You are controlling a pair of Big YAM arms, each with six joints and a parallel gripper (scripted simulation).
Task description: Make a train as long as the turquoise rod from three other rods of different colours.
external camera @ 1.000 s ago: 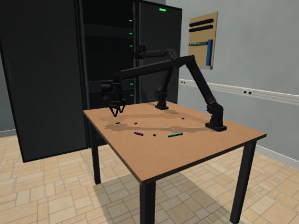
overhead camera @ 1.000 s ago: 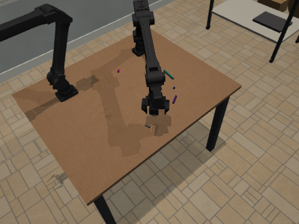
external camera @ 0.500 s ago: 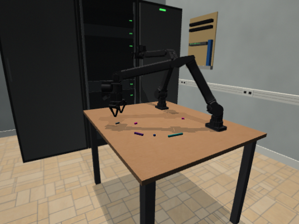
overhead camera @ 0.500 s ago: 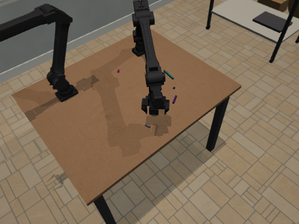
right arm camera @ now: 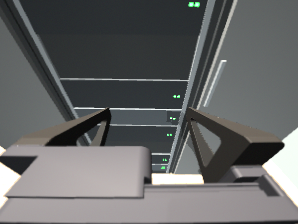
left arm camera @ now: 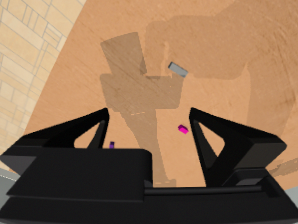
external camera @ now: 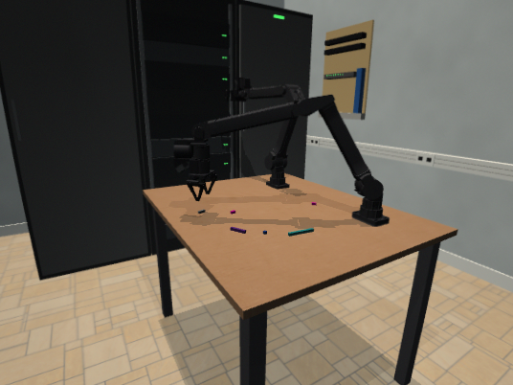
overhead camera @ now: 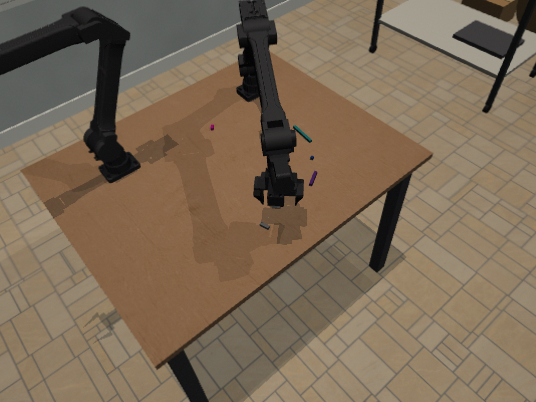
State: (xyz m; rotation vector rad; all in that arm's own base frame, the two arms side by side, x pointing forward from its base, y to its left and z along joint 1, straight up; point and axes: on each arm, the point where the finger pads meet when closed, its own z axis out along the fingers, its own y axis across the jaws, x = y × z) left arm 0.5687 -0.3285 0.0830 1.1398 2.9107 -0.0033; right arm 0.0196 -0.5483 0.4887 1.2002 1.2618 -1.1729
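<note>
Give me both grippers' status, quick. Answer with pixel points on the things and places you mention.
Left gripper [overhead camera: 278, 204] [external camera: 203, 195] [left arm camera: 149, 111]: open, holding nothing, above the table [overhead camera: 165, 320] [external camera: 287, 278] [left arm camera: 65, 95].
Right gripper [right arm camera: 149, 111]: open, holding nothing.

turquoise rod [overhead camera: 302, 134] [external camera: 301, 232] flat – purple [overhead camera: 313, 178] [external camera: 238, 230] [left arm camera: 112, 145], blue [overhead camera: 312, 157] [external camera: 265, 232], grey [overhead camera: 264, 226] [external camera: 201, 212] [left arm camera: 178, 69], two magenta [external camera: 233, 212] [left arm camera: 183, 129] rods apart

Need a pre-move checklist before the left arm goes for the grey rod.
1. Left arm, jaws open: ok.
2. Those jaws centred over the grey rod: not ok, it lies off-centre in the wrist view.
3. Blue rod, purple rod and grey present, adding up to turquoise: ok.
4. Those three end to end: not ok, apart.
5. Right arm away from the grey rod: ok.
6. Grey's exact clearance under the jaws: cannot tell.
</note>
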